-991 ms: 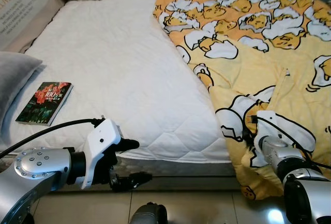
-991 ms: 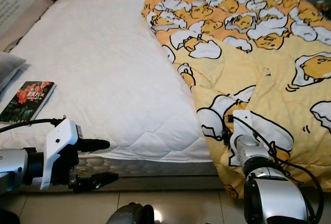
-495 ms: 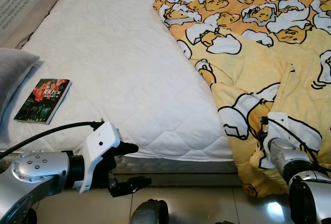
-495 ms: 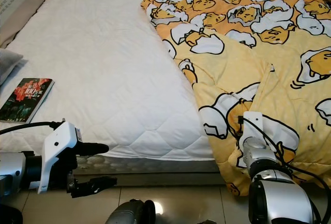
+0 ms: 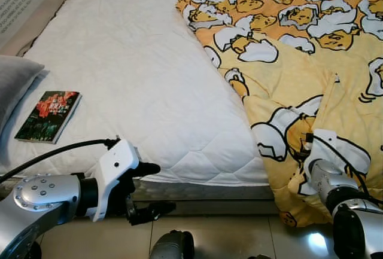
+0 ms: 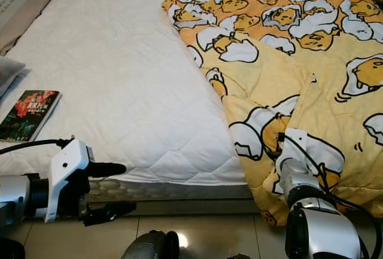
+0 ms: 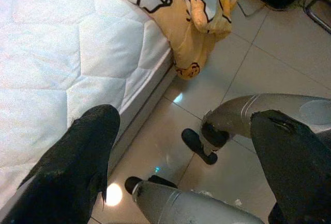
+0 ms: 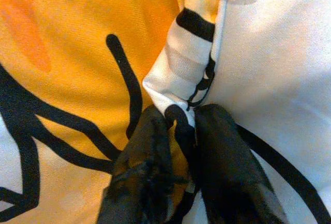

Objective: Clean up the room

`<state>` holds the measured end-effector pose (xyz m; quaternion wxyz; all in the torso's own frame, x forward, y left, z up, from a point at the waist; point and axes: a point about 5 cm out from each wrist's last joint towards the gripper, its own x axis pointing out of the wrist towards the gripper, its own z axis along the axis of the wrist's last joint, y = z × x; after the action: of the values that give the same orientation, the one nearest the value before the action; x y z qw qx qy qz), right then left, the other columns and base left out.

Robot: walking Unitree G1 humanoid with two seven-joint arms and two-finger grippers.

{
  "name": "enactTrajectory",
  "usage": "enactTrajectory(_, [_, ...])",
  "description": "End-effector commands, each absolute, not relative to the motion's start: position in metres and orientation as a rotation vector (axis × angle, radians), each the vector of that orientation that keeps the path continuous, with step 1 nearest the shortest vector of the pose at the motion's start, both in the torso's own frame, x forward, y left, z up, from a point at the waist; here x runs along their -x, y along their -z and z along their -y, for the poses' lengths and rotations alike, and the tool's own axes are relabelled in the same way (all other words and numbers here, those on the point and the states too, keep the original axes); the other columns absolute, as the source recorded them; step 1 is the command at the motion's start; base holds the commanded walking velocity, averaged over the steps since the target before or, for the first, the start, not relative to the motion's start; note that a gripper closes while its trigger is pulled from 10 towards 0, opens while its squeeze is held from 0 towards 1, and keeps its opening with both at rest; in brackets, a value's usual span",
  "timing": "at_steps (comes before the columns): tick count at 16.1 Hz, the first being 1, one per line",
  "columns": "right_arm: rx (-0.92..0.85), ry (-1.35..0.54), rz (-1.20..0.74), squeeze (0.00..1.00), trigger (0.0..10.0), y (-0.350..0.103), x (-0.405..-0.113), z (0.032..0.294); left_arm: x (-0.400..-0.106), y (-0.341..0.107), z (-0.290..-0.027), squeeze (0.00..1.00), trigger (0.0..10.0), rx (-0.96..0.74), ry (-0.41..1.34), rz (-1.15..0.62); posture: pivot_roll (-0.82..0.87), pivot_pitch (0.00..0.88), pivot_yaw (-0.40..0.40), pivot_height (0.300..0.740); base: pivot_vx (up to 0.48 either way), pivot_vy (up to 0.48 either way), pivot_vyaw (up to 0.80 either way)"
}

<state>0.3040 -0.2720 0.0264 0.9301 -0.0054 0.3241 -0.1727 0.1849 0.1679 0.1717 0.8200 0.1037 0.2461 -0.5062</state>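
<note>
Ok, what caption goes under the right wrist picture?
Right gripper pinching a fold of the yellow cartoon blanket.

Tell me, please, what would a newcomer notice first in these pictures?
First, the bright yellow blanket with cartoon prints, covering the right side of the white mattress and hanging over its foot edge. There the right gripper pinches a fold of it. A book lies near the mattress's left edge.
</note>
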Motion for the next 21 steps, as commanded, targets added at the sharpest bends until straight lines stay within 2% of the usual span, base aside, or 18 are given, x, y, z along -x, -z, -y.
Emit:
enactTrajectory(1, [-0.017,0.344,-0.672,0.0,0.0,-0.02,-0.3,0.268,-0.188,-0.171,-0.169,0.0,10.0,-0.228,1.062,-0.515,0.25,0.067,0.122,0.74,0.0,0.0,0.0])
enactTrajectory(6, [-0.053,0.3,-0.661,0.0,0.0,-0.015,-0.293,0.271,-0.198,-0.167,-0.165,0.0,10.0,-0.212,1.046,-0.483,0.2,0.03,0.114,0.74,0.0,0.0,0.0])
enactTrajectory(10, [-0.193,0.069,-0.557,0.0,0.0,-0.022,-0.297,0.264,-0.209,-0.159,-0.165,0.0,10.0,-0.201,1.032,-0.47,0.14,0.0,0.093,0.74,0.0,0.0,0.0])
enactTrajectory(11, [-0.242,-0.206,-0.488,0.0,0.0,-0.031,-0.3,0.246,-0.215,-0.157,-0.166,0.0,10.0,-0.2,1.018,-0.457,0.12,0.0,0.089,0.74,0.0,0.0,0.0])
enactTrajectory(12, [-0.245,-0.286,-0.479,0.0,0.0,-0.032,-0.299,0.24,-0.216,-0.157,-0.166,0.0,10.0,-0.199,1.017,-0.454,0.12,0.0,0.089,0.74,0.0,0.0,0.0])
enactTrajectory(14, [-0.242,-0.61,-0.482,0.0,0.0,-0.034,-0.284,0.209,-0.217,-0.155,-0.163,0.0,10.0,-0.196,1.025,-0.45,0.11,0.0,0.089,0.74,0.0,0.0,0.0])
enactTrajectory(15, [-0.252,-0.891,-0.499,0.0,0.0,-0.037,-0.263,0.177,-0.216,-0.154,-0.161,0.0,10.0,-0.194,1.036,-0.449,0.11,0.0,0.093,0.74,0.0,0.0,0.0])
enactTrajectory(17, [-0.299,-1.196,-0.53,0.0,0.0,-0.047,-0.235,0.144,-0.213,-0.153,-0.158,0.0,10.0,-0.19,1.055,-0.456,0.12,0.0,0.096,0.74,0.0,0.0,0.0])
enactTrajectory(18, [-0.36,-1.419,-0.57,0.0,0.0,-0.059,-0.21,0.126,-0.21,-0.152,-0.158,0.0,10.0,-0.187,1.068,-0.463,0.12,0.0,0.095,0.74,0.0,0.0,0.0])
enactTrajectory(19, [-0.412,-1.537,-0.599,0.0,0.0,-0.069,-0.197,0.121,-0.206,-0.152,-0.158,0.0,10.0,-0.183,1.077,-0.474,0.12,0.005,0.094,0.74,0.0,0.0,0.0])
enactTrajectory(21, [-0.431,-1.628,-0.622,0.0,0.0,-0.077,-0.187,0.121,-0.203,-0.151,-0.158,0.0,10.0,-0.18,1.086,-0.486,0.13,0.007,0.093,0.74,0.0,0.0,0.0])
